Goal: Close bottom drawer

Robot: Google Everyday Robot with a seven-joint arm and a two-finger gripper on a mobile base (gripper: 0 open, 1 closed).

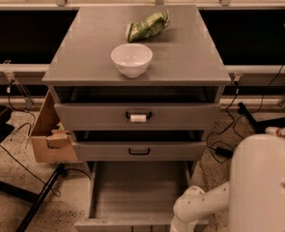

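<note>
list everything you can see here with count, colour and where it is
grey metal three-drawer cabinet: 1, grey, centre
round white bowl: 1, white, cabinet top, front middle
crumpled green snack bag: 1, green, cabinet top, behind the bowl
top drawer: 1, grey, black handle with white tag
middle drawer: 1, grey, plain black handle
bottom drawer: 1, grey, pulled far out toward the camera
open cardboard box: 1, brown, beside the cabinet's left side
black cables: several, black, floor right of the cabinet
white robot arm: 1, white, bottom right, by the bottom drawer's front right corner
gripper: not in view, past the picture's bottom edge
</note>
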